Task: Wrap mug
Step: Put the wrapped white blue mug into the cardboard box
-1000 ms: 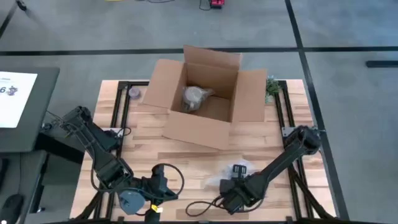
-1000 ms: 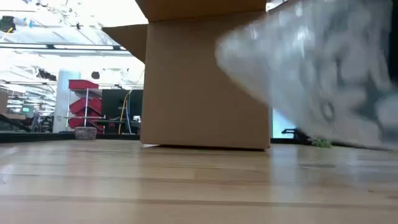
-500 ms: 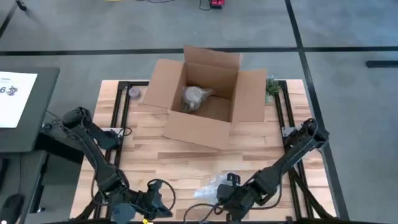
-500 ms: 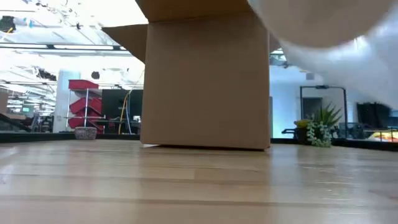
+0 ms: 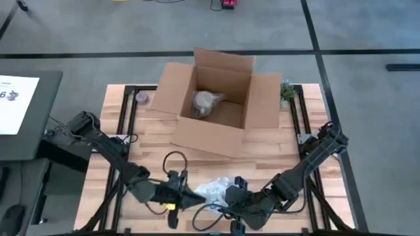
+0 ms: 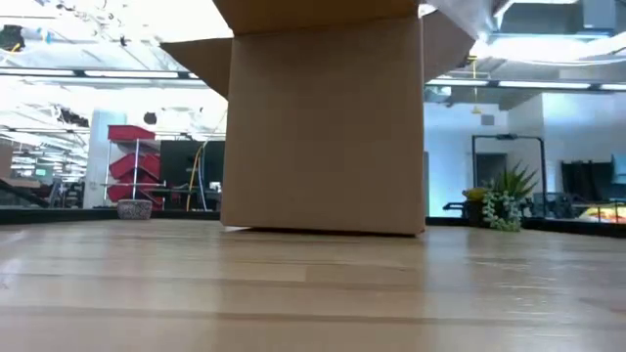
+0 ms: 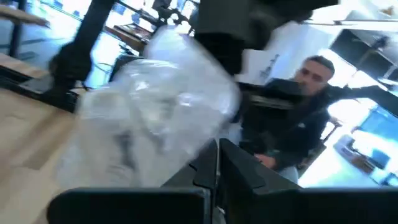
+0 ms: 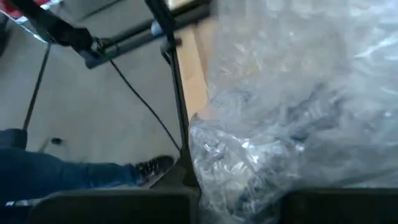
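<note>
Bubble-wrapped mug [image 5: 211, 191] between both grippers

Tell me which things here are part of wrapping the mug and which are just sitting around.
In the job:
bubble wrap bundle
left end effector, at the bundle
right end effector, at the bundle

Lying about:
cardboard box
wrapped item inside the box
small plant
small round object
</note>
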Robot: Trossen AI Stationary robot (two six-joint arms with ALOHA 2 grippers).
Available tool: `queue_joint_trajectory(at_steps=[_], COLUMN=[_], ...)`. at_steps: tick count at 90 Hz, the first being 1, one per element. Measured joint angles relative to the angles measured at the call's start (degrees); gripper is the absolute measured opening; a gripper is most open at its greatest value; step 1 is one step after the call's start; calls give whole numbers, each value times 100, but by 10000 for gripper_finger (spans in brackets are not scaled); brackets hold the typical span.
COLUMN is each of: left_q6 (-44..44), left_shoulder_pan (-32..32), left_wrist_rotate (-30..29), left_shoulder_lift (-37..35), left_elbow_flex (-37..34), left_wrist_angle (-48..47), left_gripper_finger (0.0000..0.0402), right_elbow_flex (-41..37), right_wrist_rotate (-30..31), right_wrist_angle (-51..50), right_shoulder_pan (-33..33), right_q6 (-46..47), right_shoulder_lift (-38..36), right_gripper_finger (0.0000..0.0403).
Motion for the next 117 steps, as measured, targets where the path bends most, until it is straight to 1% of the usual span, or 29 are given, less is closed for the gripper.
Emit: queue_joint_trajectory(at_steps=[9, 16, 30, 38, 46, 59, 69, 77, 89, 97, 104, 117], left_q6=[-63, -271, -1090, -1201, -1096, -721, -186, 287, 1105, 1196, 956, -52], left_shoulder_pan=[140, 225, 394, 361, 155, -285, -606, -674, -348, -35, 202, 580], left_wrist_rotate=[-128, -273, -276, -235, -242, -246, -237, -193, -182, -179, -62, 588], left_shoulder_lift=[0, 0, 0, -10, -138, -468, -550, -461, -155, -8, 80, 365], left_elbow_flex=[1, 1, 6, 6, 23, 241, 513, 750, 999, 1094, 1103, 1101], left_wrist_angle=[-10, -56, -655, -692, -666, -734, -671, -546, 119, 257, 15, -832], left_gripper_finger=[0, 0, 0, 0, 0, 0, 0, 0, 0, 0, 0, 0], right_elbow_flex=[34, 34, 23, 23, 23, 23, 23, 23, 23, 23, 23, 23], right_wrist_rotate=[-6, 18, 54, 15, -17, -38, 72, 74, 79, 80, 79, 70], right_wrist_angle=[132, 196, 52, -41, -12, -32, -15, -26, 103, 284, 535, 877], right_shoulder_pan=[7, 40, 102, 123, 172, 214, 250, 244, 236, 236, 267, 337], right_q6=[-154, -194, -193, -195, -221, -234, -235, -233, -235, -306, -414, -507], right_shoulder_lift=[0, 2, 3, 11, 0, 0, 0, 0, 0, 0, 0, -2], right_gripper_finger=[25, 25, 25, 24, 24, 24, 24, 24, 24, 24, 24, 24])
